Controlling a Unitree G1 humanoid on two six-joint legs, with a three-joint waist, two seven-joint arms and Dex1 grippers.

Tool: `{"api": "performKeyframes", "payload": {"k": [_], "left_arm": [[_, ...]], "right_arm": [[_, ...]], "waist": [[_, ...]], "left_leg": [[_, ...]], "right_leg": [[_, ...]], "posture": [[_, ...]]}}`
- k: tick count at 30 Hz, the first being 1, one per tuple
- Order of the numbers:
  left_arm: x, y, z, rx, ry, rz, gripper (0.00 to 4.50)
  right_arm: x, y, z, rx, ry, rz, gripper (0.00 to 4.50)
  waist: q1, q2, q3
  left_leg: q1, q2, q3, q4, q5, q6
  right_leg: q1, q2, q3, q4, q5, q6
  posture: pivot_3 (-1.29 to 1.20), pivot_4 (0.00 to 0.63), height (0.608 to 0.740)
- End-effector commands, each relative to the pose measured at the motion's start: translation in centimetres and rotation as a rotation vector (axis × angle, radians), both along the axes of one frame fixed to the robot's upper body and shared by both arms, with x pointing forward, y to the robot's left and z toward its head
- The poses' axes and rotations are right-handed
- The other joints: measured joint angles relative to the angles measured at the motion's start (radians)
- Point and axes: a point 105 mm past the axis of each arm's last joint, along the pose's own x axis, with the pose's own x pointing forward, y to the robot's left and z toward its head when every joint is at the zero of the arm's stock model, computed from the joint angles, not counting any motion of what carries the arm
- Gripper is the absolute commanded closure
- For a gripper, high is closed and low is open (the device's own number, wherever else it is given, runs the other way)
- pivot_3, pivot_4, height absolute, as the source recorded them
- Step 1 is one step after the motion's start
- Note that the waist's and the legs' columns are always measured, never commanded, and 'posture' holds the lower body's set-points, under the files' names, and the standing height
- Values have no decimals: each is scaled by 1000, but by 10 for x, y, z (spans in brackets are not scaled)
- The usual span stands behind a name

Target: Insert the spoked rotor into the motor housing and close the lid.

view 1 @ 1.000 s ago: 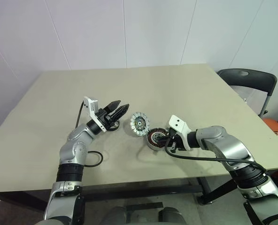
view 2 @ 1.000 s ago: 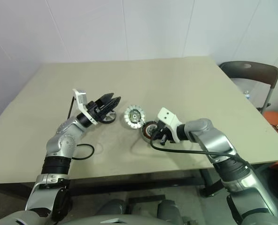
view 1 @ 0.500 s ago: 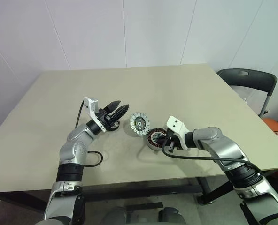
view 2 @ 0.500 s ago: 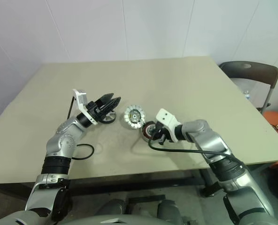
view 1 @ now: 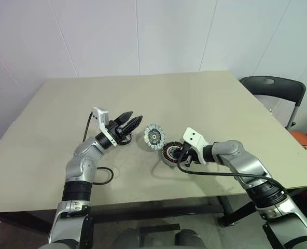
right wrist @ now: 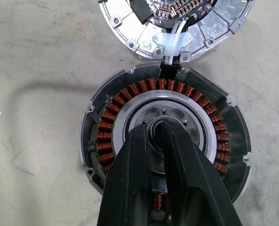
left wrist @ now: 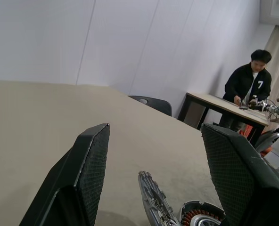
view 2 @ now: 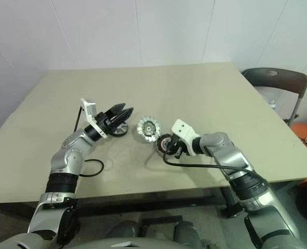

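Fingers: right gripper (right wrist: pixel 162 136) pressed together above the housing (view 1: pixel 170 154) centre; left gripper (view 1: pixel 132 120) spread, empty.
Rotor (right wrist: pixel 177 123): on the table, outside housing.
Lid (view 1: pixel 154 137): open beside housing.
Handling: likely heavy, rigid; push the lid's rim.

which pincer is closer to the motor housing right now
Right. The right pincer is directly over the motor housing, its shut tips at the centre. The left pincer is open, off to the housing's left beyond the raised lid.
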Motion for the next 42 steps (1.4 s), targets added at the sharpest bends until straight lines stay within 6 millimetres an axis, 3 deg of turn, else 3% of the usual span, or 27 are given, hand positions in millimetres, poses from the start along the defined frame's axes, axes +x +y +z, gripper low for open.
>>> {"api": "performKeyframes", "payload": {"k": [1, 12, 20, 27, 34, 41, 42], "left_arm": [[-1, 0, 6, 12, -34, -1, 1211], [-1, -1, 4, 20, -32, -10, 1211], [0, -2, 4, 23, -34, -14, 1211], [0, -2, 2, 30, -33, -14, 1211], [-1, -5, -2, 39, -28, -22, 1211], [-2, -4, -4, 47, -24, -21, 1211], [-2, -3, -4, 48, -23, -20, 1211]], "right_arm": [[10, -2, 12, 5, -58, -21, 3989], [7, -5, 5, -11, -29, -25, 3989], [13, -21, -6, -75, -7, -104, 3989], [9, -9, -3, 108, 93, -139, 3989], [14, -13, -1, 169, 114, -202, 3989], [22, -15, 15, 252, 81, -221, 3989], [22, -15, 16, 254, 79, -218, 4168]], "waist": [[0, 0, 0], [0, 0, 0], [2, 0, 0], [1, -1, -1], [0, -1, 0], [1, -1, 0], [1, -1, 0]], "left_leg": [[0, 0, 0, 0, 0, 0], [0, 0, 0, 0, 0, 0], [1, 0, 0, 0, 0, 0], [2, 0, -1, 1, 0, 0], [1, 0, -1, 0, 0, 0], [1, 0, -1, 0, 0, 0], [1, 0, -1, 0, 0, 0]], "right_leg": [[0, 0, 0, 0, 0, 0], [0, 0, 0, 0, 0, 0], [1, 0, 0, 0, 0, 0], [3, 0, 0, 0, -3, 0], [1, 0, 0, 0, 0, -1], [2, 0, 0, 0, -1, -1], [1, 0, 0, 0, 0, -1]], "posture": [[0, 0, 740], [0, 0, 740], [0, 0, 740], [0, 0, 740], [0, 0, 740], [0, 0, 740], [0, 0, 740]]}}
